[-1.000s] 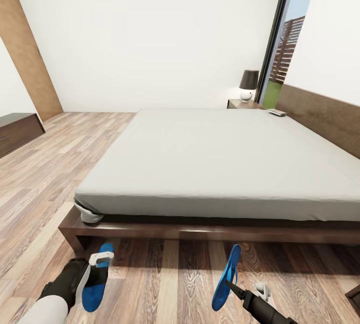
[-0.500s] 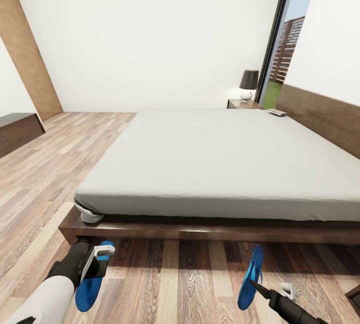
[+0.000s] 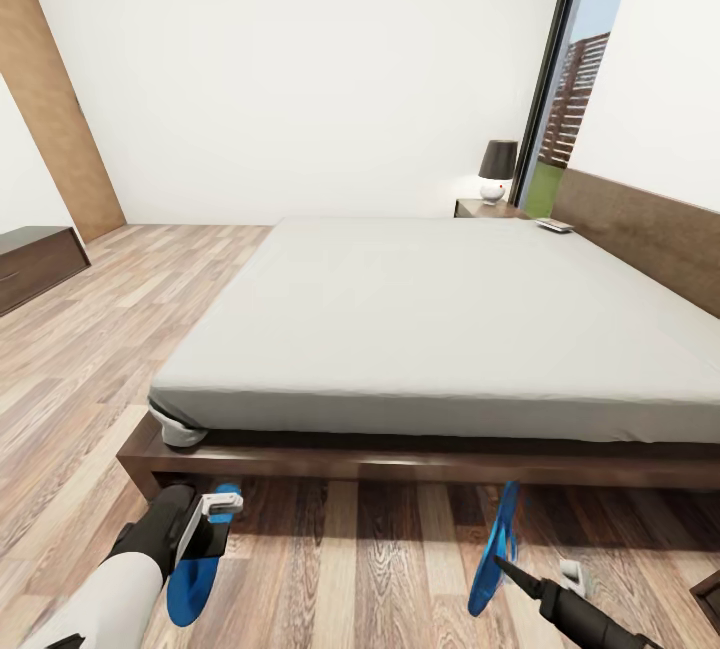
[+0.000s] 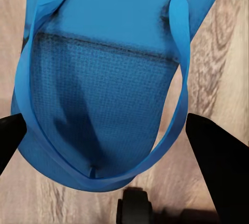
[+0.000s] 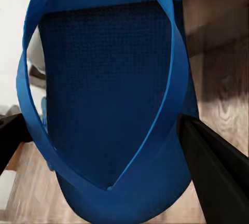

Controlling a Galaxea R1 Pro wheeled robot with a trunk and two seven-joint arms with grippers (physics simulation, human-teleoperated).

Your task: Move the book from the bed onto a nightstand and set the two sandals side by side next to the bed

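Each arm holds one sandal above the floor in front of the bed's foot edge. The left sandal [image 3: 195, 569] hangs near the bed's left foot corner, clamped in the left gripper [image 3: 212, 519]; its strap and sole fill the space between the dark jaws in the left wrist view [image 4: 104, 94]. The right sandal [image 3: 493, 551] stands on edge, held by the right gripper [image 3: 530, 579], and the right wrist view shows it close up between that gripper's jaws [image 5: 109, 94].

The two are well apart. To do this step well, I judge both should be lowered flat onto the floor [image 3: 330, 569], soles down, brought just beside each other and parallel near the bed [image 3: 420, 329].

A small flat thing [image 3: 553, 225] lies at the bed's far right corner, probably the book, too small to tell. The nightstand [image 3: 485, 210] behind it is partly cut off by the mattress.
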